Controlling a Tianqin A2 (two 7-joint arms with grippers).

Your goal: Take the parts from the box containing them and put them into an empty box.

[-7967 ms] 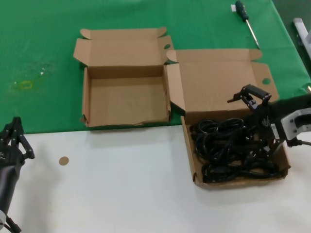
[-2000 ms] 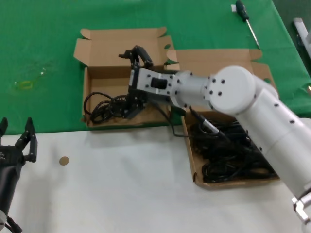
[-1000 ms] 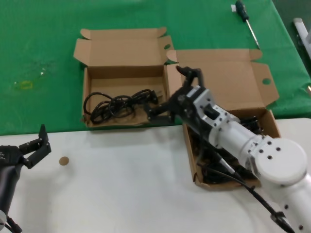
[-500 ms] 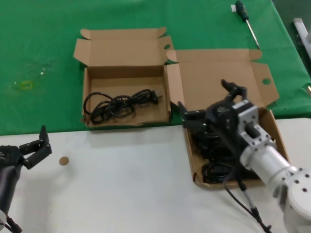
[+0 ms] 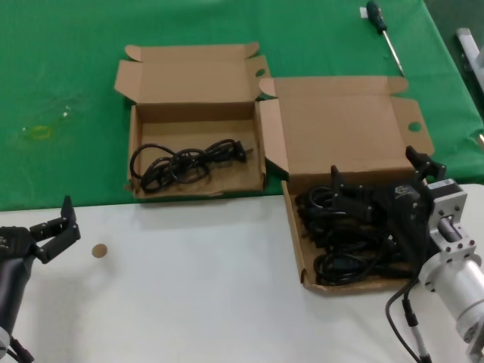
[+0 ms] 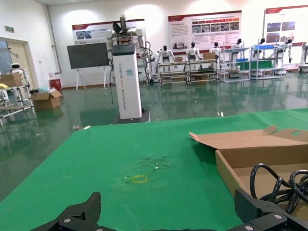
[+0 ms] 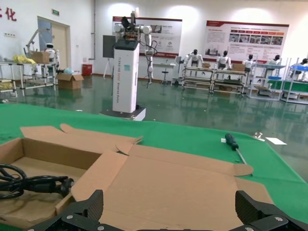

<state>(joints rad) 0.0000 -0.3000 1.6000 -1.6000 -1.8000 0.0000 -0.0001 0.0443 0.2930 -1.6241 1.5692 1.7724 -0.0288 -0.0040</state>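
Two grippers in head view: left gripper (image 5: 47,227) parked low at the near left over the white table (image 5: 189,280), fingers spread wide, holding nothing. One cable bundle (image 5: 185,160) lies in the narrower box (image 5: 198,121). Right gripper (image 5: 378,181), fingers splayed, holding nothing, hangs above the remaining bundles (image 5: 355,238) in the wider box (image 5: 349,128).

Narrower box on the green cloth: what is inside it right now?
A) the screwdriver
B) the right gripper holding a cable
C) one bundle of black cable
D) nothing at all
C: one black cable bundle lies on the floor of the narrower box, while the right gripper is open over the wider box.
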